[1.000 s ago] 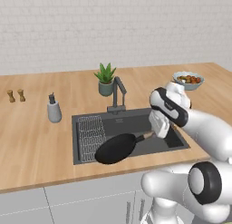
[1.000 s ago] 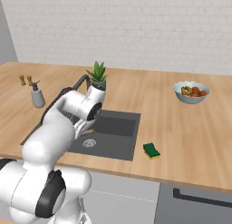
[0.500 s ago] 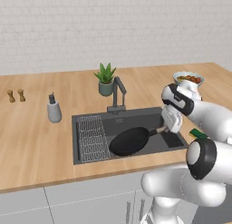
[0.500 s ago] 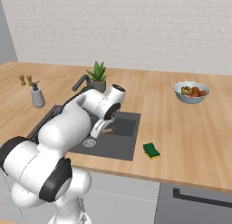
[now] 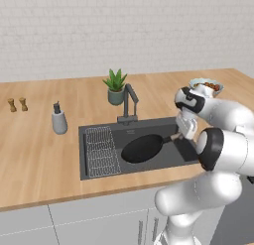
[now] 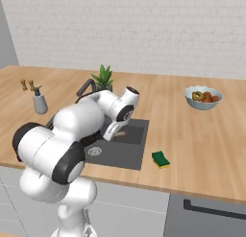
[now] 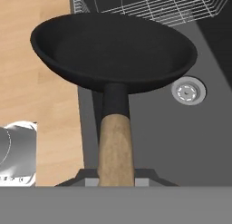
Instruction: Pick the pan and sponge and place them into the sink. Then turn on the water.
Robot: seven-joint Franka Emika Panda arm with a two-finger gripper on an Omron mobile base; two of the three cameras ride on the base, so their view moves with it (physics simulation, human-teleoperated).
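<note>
both base views face the sink [image 5: 99,162] from behind; hand view perhaps closest

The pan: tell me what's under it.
Under the pan lies the sink floor, with the drain partly showing beside its rim. Whatever lies directly beneath it is covered.

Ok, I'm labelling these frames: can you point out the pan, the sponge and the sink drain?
pan [image 7: 113,46]: hand view, middle of its black dish.
sponge [image 6: 161,159]: right base view, green top face, on the counter.
sink drain [image 7: 188,92]: hand view, centre of the round silver drain.
</note>
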